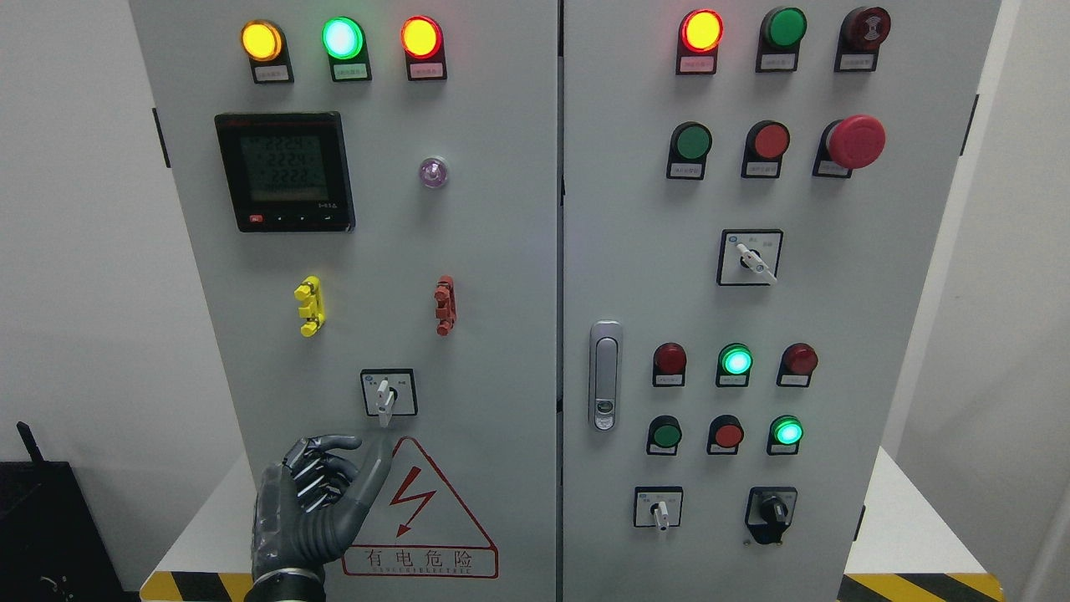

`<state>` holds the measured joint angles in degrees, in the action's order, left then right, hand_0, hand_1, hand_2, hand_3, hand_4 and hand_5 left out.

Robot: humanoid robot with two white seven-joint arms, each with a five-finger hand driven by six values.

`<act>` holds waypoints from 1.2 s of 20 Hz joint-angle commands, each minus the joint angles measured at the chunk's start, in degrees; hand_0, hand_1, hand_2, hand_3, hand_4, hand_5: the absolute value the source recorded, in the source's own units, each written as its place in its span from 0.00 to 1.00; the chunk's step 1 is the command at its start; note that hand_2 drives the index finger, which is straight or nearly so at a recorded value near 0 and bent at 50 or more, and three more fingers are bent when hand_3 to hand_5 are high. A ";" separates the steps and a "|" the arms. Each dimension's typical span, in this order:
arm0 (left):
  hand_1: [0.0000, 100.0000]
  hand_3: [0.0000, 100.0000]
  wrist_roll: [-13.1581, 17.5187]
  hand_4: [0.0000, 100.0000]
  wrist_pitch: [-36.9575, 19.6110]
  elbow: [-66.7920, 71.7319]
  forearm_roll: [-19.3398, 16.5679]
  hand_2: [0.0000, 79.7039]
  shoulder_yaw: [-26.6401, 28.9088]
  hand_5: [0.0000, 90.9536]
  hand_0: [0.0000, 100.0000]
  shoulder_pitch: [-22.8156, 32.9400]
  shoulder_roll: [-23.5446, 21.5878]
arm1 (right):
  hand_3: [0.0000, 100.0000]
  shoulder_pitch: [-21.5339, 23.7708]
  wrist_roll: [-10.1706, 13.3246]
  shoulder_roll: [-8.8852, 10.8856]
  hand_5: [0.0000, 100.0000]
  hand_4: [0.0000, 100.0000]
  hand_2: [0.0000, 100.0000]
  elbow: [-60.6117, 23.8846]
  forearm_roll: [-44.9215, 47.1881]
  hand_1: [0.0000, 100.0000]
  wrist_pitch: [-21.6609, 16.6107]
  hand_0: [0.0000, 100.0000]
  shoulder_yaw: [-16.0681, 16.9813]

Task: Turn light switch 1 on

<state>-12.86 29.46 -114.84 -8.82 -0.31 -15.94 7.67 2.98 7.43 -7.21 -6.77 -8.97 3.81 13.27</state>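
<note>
Bare panel (468,368) surrounds the selector switch (388,393); approach seemingly unobstructed.

White walls (75,251) both sides; black box (42,527) lower left.

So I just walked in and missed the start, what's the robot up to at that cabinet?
The robot's left hand is raised in front of the left door of the electrical cabinet, just below the rotary switch with the white handle. Its fingers are curled, thumb pointing up toward the handle, holding nothing. It hasn't touched the switch yet. The right hand isn't in view.
</note>
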 commanded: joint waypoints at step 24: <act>0.67 0.85 -0.41 0.88 2.35 2.61 -0.50 0.65 -1.63 0.88 0.07 -4.45 0.77 | 0.00 0.01 0.04 0.00 0.00 0.00 0.00 0.00 0.00 0.00 -0.11 0.31 0.00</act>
<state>-13.19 31.38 -112.81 -9.07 -0.86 -19.86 8.21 2.99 7.44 -7.21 -6.77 -8.96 3.81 13.27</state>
